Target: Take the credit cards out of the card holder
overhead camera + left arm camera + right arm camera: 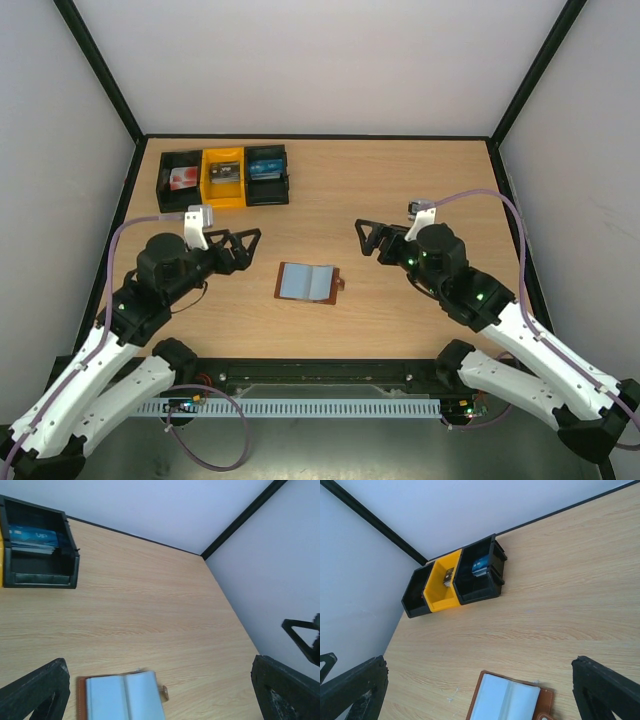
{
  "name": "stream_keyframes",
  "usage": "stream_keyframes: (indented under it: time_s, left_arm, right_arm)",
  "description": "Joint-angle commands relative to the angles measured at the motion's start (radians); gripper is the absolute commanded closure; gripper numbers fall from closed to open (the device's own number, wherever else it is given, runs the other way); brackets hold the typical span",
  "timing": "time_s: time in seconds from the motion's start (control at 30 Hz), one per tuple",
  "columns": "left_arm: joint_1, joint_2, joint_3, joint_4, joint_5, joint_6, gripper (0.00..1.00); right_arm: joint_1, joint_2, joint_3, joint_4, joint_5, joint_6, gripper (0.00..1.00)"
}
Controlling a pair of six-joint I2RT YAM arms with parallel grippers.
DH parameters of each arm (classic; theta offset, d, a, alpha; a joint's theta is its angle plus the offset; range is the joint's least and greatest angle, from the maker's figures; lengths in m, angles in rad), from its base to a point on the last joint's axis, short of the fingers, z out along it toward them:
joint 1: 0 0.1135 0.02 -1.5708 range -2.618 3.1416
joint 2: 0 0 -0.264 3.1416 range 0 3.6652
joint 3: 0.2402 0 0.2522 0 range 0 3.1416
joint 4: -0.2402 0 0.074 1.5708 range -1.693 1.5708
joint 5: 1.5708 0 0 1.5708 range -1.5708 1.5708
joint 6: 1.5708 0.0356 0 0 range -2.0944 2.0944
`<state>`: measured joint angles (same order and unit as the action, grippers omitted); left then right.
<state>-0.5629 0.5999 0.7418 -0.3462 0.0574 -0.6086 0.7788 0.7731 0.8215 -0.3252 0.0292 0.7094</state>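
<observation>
Wood-grain laminate covers the table [420, 200], which fills the middle of the top view between pale walls. The left arm [150, 290] reaches in from the lower left of that frame and the right arm [470, 290] from the lower right, both angled toward the centre, probably so that either one can work on the same object.

A row of 3 bins [225, 177], 2 black with 1 yellow between them, sits in the upper left against the back edge. It is well apart from the working area, and each bin holds something small.

The left gripper [250, 248] has its jaws spread wide and carries nothing. The right gripper [362, 240] is equally wide and empty. They face each other across the table's centre, well clear of contact with anything.

Between them, slightly toward the lower part of the top view, the card holder [307, 283] lies flat and unfolded, its 2 grey-blue pocket faces turned up. Lying open like this, its pockets are reachable from above. Its small brown tab [163, 693] juts from the right edge.

No credit cards can be made out in the holder. None lies loose on the wood, and the ones in sight are in the bins. One arm will probably have to pin the leather while the other slides a card in.
</observation>
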Motion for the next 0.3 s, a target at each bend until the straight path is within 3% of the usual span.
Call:
stream_keyframes:
  time_s: [0.0,0.27]
  left_arm:
    - [-0.004,-0.044,-0.004,0.069,0.064,-0.008,0.00]
    - [-0.003,-0.076,-0.023,0.090,0.065,-0.031,0.00]
  right_arm:
    - [0.002,-0.019,0.005,-0.032,0.002,0.006,0.02]
    - [0.001,-0.027,-0.014,-0.033,-0.016,0.016,0.02]
